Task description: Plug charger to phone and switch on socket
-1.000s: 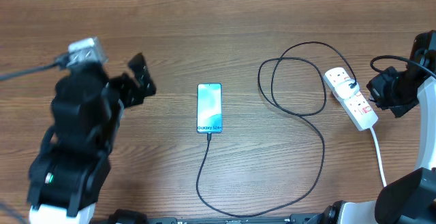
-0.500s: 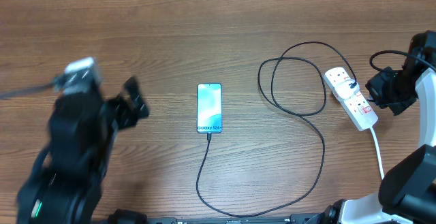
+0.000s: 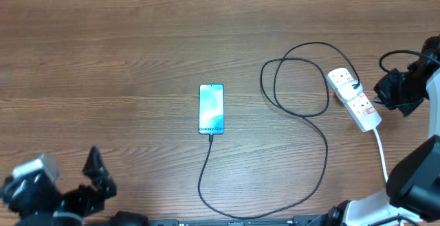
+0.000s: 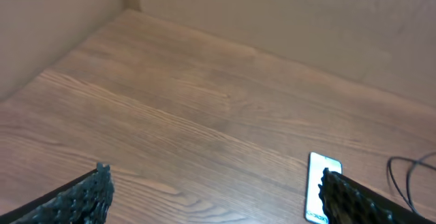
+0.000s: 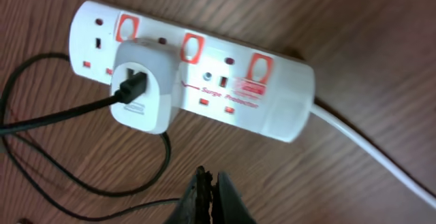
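The phone [image 3: 211, 108] lies flat at the table's middle, blue-teal screen up; it also shows in the left wrist view [image 4: 317, 191], partly behind a finger. The charger's thin black cable [image 3: 323, 150] runs from the phone's lower edge, loops right, and ends at a white adapter [image 5: 141, 85] seated in the socket strip [image 3: 355, 99]. The strip [image 5: 279, 105] has red switches [image 5: 193, 48]. My right gripper [image 5: 210, 178] is shut and empty, just beside the strip, apart from it [image 3: 382, 93]. My left gripper [image 4: 214, 178] is open and empty at the front left [image 3: 95, 176].
The strip's thick white cord [image 3: 382, 159] runs toward the front right edge. A beige wall [image 4: 286, 13] borders the far side of the wooden table [image 3: 137, 61].
My left arm has pulled back from left of the phone to the front left corner. My right gripper has drifted slightly right, away from the strip.
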Controlling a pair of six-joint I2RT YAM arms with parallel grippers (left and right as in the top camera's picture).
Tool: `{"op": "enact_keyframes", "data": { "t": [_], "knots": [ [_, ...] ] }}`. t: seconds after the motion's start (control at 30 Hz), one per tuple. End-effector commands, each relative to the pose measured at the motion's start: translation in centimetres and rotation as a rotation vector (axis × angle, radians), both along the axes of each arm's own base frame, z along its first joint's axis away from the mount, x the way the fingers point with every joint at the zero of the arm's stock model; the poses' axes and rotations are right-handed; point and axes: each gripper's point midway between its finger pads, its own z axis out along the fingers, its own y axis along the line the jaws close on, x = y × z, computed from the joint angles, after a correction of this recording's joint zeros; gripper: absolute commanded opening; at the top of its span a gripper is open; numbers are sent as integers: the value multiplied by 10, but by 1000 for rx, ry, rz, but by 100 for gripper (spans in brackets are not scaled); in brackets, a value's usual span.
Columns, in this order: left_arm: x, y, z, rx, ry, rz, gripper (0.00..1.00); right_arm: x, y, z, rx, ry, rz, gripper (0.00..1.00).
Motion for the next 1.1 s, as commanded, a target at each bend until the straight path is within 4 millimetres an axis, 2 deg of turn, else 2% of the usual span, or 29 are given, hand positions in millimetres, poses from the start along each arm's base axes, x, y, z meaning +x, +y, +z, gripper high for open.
{"op": "enact_keyframes", "data": {
  "t": [0.0,0.1,0.2,0.5,0.73,0.87,1.07],
  "knots": [
    [-15,15,3,39,-32,59,99,12,7,-14,74,-10,68,4],
    [-21,21,-2,61,-5,87,99,15,5,-25,88,16,67,4],
    [-23,22,-7,68,17,89,100,24,0,-23,81,6,63,4],
    [-23,22,-8,69,23,88,100,55,-18,11,15,-94,55,4],
    [-23,22,-8,69,23,89,100,52,-33,26,-70,-66,46,4],
    [-25,22,-8,67,15,89,100,52,-33,24,-66,-57,46,4],
    [-40,32,-6,59,-15,185,100,51,-31,3,-25,5,47,4]
  ]
}}
